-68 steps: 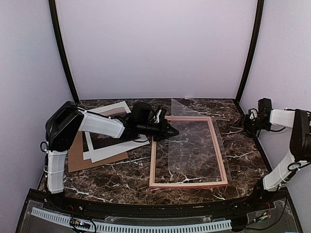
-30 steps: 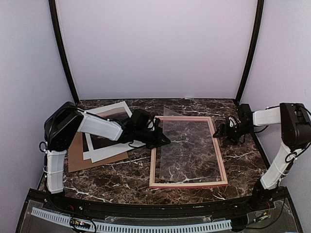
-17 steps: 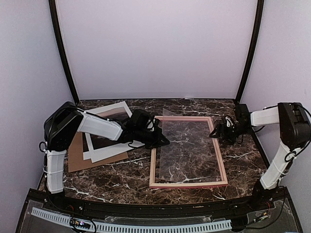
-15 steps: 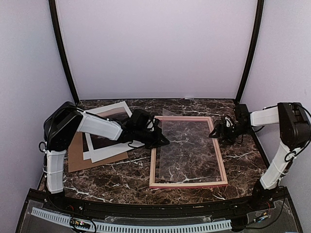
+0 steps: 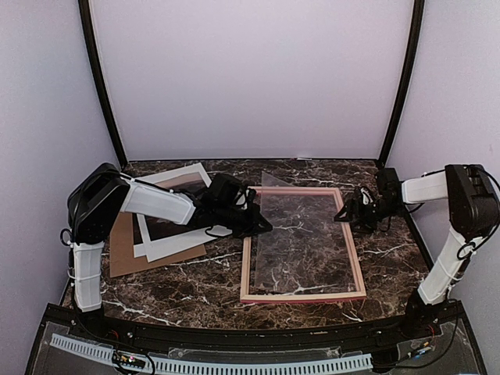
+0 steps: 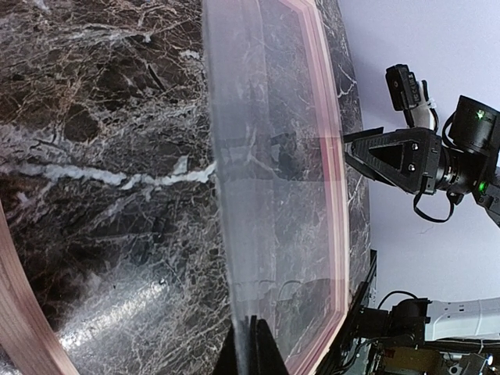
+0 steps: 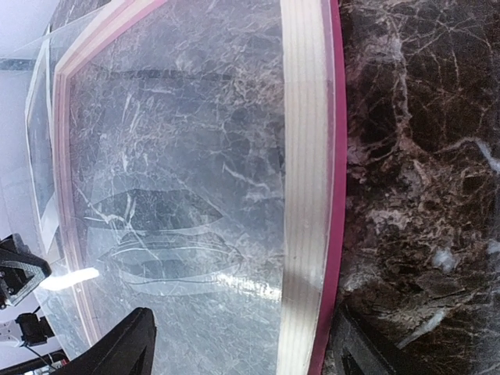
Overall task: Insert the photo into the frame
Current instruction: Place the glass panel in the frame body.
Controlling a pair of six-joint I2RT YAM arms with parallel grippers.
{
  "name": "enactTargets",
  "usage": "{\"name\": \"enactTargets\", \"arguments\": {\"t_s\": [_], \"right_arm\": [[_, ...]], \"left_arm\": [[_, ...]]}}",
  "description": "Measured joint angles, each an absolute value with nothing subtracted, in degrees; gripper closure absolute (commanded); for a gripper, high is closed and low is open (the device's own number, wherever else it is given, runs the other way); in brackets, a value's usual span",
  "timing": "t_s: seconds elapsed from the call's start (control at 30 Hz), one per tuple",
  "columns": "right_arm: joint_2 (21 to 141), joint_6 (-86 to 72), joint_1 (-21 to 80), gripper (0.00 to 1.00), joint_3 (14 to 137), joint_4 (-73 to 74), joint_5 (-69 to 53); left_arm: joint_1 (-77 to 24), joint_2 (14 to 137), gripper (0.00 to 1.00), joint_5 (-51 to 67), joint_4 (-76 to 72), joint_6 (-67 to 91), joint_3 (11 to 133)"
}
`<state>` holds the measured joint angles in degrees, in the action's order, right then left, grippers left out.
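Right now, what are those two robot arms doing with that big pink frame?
The left gripper is pinching the edge of a clear sheet that lies across the frame, with one corner poking past the far rail. The right gripper is open at the frame's right rail, one finger on each side, not squeezing it. The photo lies off to the left on a brown cardboard board. Neither gripper holds it, so it is not in the frame yet.
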<state>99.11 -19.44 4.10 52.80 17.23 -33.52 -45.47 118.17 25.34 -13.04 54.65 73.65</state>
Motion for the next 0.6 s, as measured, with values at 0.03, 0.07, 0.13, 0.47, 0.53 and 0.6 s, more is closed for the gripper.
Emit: {"name": "enactTargets", "arguments": {"t_s": [0.03, 0.07, 0.13, 0.47, 0.53, 0.6], "right_arm": [[99.1, -19.6, 4.1, 0.21, 52.8, 17.1, -33.5], [99.1, -19.9, 4.1, 0.21, 52.8, 17.0, -33.5], [99.1, -20.4, 4.1, 0.21, 52.8, 16.8, -33.4], [98.7, -23.4, 2.1, 0.21, 52.8, 15.8, -31.4], [98.4, -23.8, 1.3, 0.20, 52.8, 15.7, -31.1], [98.1, -24.1, 0.7, 0.20, 52.7, 15.6, -31.0]], "left_arm": [[-45.5, 118.2, 1.00, 25.3, -13.0, 54.6, 73.6], [-45.5, 118.2, 1.00, 25.3, -13.0, 54.6, 73.6], [-45.5, 118.2, 1.00, 25.2, -13.0, 54.6, 73.6], [-45.5, 118.2, 1.00, 24.8, -12.1, 54.3, 73.6], [-45.5, 118.2, 1.00, 24.8, -12.0, 54.3, 73.6], [-45.5, 118.1, 1.00, 24.8, -11.9, 54.2, 73.6]]}}
